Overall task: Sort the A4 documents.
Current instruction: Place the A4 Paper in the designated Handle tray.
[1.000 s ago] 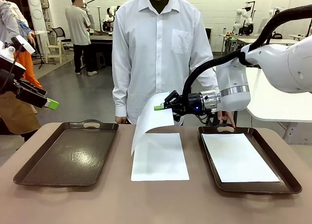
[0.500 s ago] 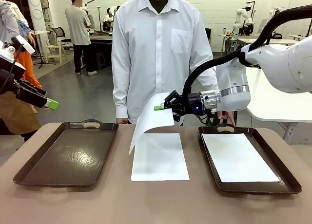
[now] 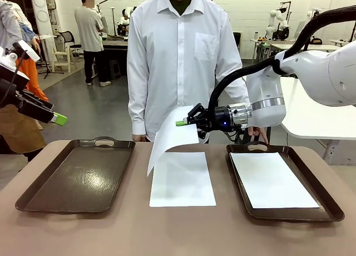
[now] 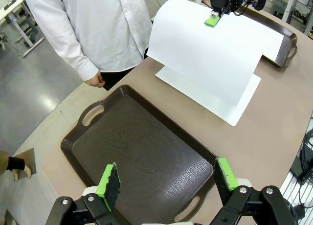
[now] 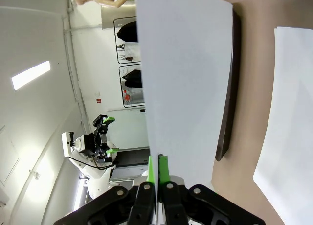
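Above the brown table (image 3: 111, 234), the right gripper (image 3: 181, 123), jaws closed, pinches a thin white paper sheet (image 3: 169, 142) by its top edge; the left gripper (image 4: 167, 176) gapes empty.

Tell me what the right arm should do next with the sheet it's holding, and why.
Probably lift a little higher. The right end effector is shut on the raised sheet, whose drooping lower edge hangs close over the sheet on the table; clearing it first should avoid dragging that one sideways.
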`<state>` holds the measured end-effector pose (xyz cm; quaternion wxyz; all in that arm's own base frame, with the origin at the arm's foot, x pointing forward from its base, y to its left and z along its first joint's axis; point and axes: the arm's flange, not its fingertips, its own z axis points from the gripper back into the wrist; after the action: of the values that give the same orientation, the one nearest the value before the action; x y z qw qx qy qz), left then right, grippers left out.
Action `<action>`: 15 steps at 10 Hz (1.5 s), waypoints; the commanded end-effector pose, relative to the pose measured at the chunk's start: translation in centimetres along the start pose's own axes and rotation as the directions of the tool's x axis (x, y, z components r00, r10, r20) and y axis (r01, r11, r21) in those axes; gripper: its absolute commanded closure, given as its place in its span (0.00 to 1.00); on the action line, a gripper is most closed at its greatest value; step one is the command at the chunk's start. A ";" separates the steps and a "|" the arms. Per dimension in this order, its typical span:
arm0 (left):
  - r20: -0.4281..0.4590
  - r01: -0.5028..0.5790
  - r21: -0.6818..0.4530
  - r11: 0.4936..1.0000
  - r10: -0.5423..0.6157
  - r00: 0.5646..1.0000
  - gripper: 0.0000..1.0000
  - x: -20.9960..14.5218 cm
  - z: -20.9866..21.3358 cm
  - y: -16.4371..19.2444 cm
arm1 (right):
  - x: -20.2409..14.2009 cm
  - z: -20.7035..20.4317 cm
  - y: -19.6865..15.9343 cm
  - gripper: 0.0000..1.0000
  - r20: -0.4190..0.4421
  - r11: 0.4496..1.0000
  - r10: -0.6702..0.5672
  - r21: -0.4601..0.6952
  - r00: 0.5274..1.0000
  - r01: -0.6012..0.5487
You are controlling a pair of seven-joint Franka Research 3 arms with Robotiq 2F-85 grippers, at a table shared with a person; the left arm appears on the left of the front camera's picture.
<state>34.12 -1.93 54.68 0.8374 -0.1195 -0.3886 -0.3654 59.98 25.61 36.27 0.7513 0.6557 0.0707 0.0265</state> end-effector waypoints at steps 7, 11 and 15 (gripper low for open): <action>0.003 0.009 -0.007 1.000 -0.009 1.000 0.00 -0.1 0.0 0.1 | 5.7 13.0 4.0 0.99 -0.090 0.999 0.048 0.003 0.995 -0.048; 0.003 0.009 -0.007 1.000 -0.009 1.000 0.00 -0.1 0.0 0.1 | 5.8 19.3 2.4 0.99 -0.176 0.994 0.060 -0.079 0.982 -0.075; 0.003 0.009 -0.007 1.000 -0.009 1.000 0.00 -0.1 0.0 0.1 | 3.5 24.0 -0.1 0.99 -0.037 0.996 0.002 -0.091 0.999 -0.006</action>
<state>34.11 -1.92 54.69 0.8373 -0.1196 -0.3888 -0.3653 67.87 2.82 39.21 0.7733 0.6243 0.0885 0.0665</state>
